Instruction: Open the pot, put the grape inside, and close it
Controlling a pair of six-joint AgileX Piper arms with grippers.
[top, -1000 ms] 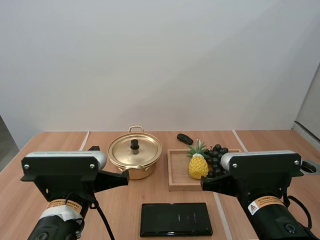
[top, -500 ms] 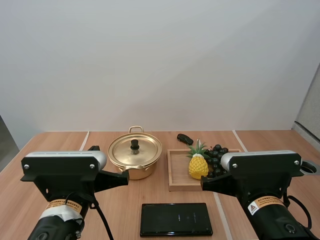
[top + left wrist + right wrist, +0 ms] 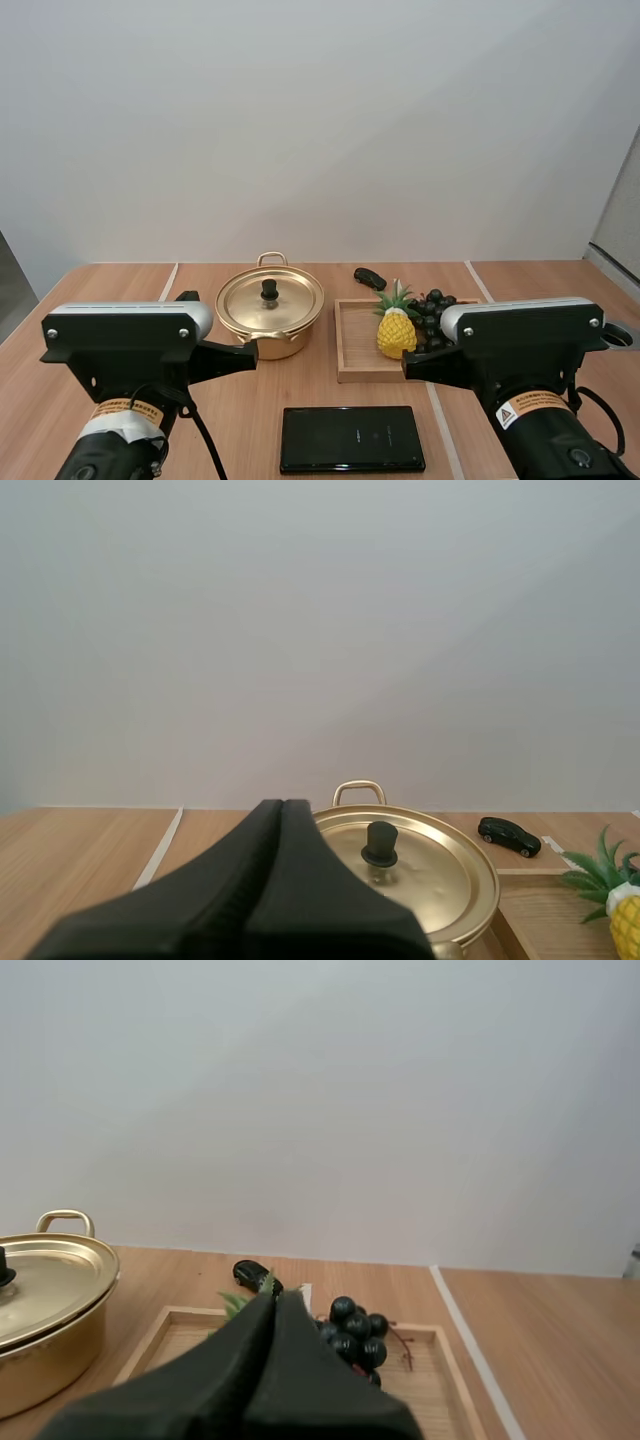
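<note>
A gold pot (image 3: 269, 317) with its lid (image 3: 270, 298) on and a black knob (image 3: 269, 289) stands at the table's middle left. A bunch of dark grapes (image 3: 432, 318) lies in a wooden tray (image 3: 357, 352) to its right. My left gripper (image 3: 281, 810) is shut, its fingers forming one dark wedge in front of the pot (image 3: 420, 872). My right gripper (image 3: 277, 1302) is shut too, held well above the table before the grapes (image 3: 355, 1327) in the tray (image 3: 424, 1381). Both arms sit near the table's front edge, short of the objects.
A toy pineapple (image 3: 396, 326) stands in the tray beside the grapes. A small black toy car (image 3: 369, 277) lies behind the tray. A black phone (image 3: 351, 438) lies flat near the front edge between the arms.
</note>
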